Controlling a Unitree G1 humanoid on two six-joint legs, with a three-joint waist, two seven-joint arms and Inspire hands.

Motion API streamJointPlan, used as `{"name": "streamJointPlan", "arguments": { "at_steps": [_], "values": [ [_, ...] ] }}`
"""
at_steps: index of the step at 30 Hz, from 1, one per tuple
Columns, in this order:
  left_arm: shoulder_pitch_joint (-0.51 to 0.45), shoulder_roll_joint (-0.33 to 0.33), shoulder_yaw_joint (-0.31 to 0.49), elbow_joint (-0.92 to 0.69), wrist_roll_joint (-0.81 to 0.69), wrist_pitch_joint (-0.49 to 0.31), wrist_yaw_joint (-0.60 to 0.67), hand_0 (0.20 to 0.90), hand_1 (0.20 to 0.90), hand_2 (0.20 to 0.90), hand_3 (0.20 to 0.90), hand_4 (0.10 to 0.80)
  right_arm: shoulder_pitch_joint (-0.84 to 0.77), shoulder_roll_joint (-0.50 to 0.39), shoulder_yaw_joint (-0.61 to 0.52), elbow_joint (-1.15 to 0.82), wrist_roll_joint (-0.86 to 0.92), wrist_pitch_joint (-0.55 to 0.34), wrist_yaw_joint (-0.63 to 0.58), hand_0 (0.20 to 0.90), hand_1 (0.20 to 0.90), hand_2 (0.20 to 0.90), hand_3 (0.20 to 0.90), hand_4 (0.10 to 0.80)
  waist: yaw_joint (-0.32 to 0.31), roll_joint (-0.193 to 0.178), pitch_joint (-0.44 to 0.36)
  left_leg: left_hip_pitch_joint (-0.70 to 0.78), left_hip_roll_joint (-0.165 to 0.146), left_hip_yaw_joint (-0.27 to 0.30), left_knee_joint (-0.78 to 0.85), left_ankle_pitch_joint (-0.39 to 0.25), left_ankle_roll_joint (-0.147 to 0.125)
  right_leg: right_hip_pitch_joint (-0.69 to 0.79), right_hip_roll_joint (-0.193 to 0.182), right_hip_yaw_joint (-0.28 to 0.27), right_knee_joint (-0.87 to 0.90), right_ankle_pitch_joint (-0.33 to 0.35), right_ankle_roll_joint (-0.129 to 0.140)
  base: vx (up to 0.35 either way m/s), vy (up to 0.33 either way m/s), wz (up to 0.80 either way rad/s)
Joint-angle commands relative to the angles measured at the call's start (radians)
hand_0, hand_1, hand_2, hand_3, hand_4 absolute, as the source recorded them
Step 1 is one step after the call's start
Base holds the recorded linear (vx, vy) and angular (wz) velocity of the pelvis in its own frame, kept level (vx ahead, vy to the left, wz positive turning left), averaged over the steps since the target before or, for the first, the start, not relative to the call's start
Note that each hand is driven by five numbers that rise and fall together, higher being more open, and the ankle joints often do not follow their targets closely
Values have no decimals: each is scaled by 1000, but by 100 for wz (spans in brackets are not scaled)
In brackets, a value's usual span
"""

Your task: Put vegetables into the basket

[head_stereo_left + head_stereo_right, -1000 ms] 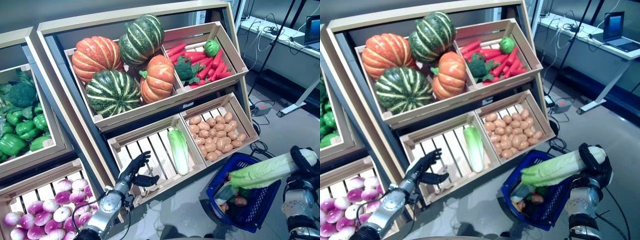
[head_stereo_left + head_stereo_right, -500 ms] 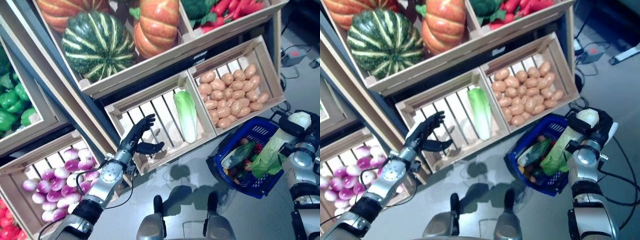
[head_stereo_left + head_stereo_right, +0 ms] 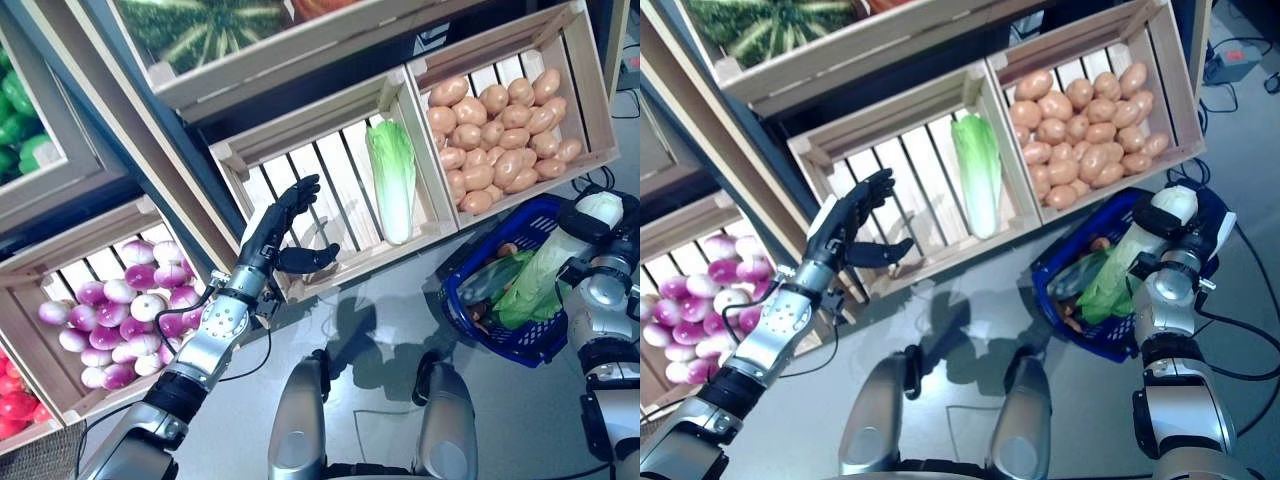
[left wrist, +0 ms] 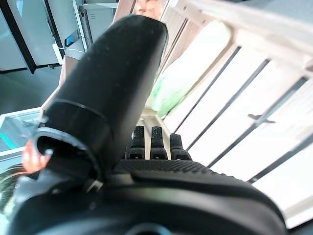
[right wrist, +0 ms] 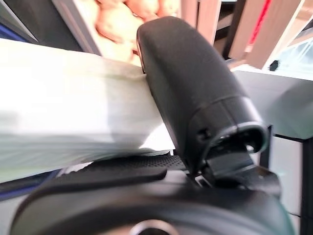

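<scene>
The long pale-green napa cabbage [image 3: 545, 285] is in the right hand [image 3: 603, 228], whose dark fingers and thumb are clamped round its white stalk end, while its leafy end dips into the blue plastic mesh basket [image 3: 535, 345] on the grey floor, already touching the greens and small brown vegetables there. Largest around it is the slanted wooden produce stand: the slatted wooden crate [image 3: 262, 185] in the middle holds one more pale-green cabbage [image 3: 393, 180] lying lengthwise, the wooden crate of tan potatoes [image 3: 500, 120] sits just beside it above the basket, and the wooden crate of purple-and-white onions [image 3: 120, 315] lies at the lower left. The left hand [image 3: 280, 225] hovers over the bare slats with straight fingers spread apart, holding nothing. The cabbage looks light but floppy and easily bruised at the leaves; the firm stalk end is the sensible place to hold, and it probably needs lowering rather than dropping.
</scene>
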Motion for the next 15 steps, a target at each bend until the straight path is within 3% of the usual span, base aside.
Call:
{"name": "streamJointPlan", "arguments": {
  "at_steps": [1,4,9,12,15],
  "values": [
    [-23,26,20,-132,-35,-163,8,900,900,900,900,800,-6,-78,-33,-20,42,-72,15,900,900,900,900,800,-3,-14,-36,-32,21,-10,94,-34,33,42,7,4,97,-7,-107,-52,-37,6],
    [-29,34,7,-155,-18,-197,66,900,900,900,900,800,-12,-86,-43,-7,54,-57,-14,900,900,900,900,800,-2,-12,-24,-86,11,-16,157,-56,38,-17,-10,9,154,-19,-104,-56,-25,8],
    [-84,33,19,-162,55,-219,141,900,900,900,900,800,-27,-72,-44,-8,142,-27,95,900,900,900,900,800,-8,-19,-20,-155,10,-25,225,-75,32,-106,-26,36,226,-35,-93,-48,8,1],
    [-134,39,10,-157,157,-191,205,900,900,900,900,800,-37,-66,-40,16,149,-25,124,900,900,900,900,800,-12,-23,-27,-165,13,-24,235,-77,28,-119,-25,42,235,-37,-89,0,0,0],
    [-258,96,-9,-109,259,-113,293,900,900,900,900,800,-58,-65,-19,43,165,-14,170,900,900,900,900,800,-26,-30,-39,-168,24,-21,231,-70,21,-129,-22,52,233,-30,-82,0,0,0]
  ]
}}
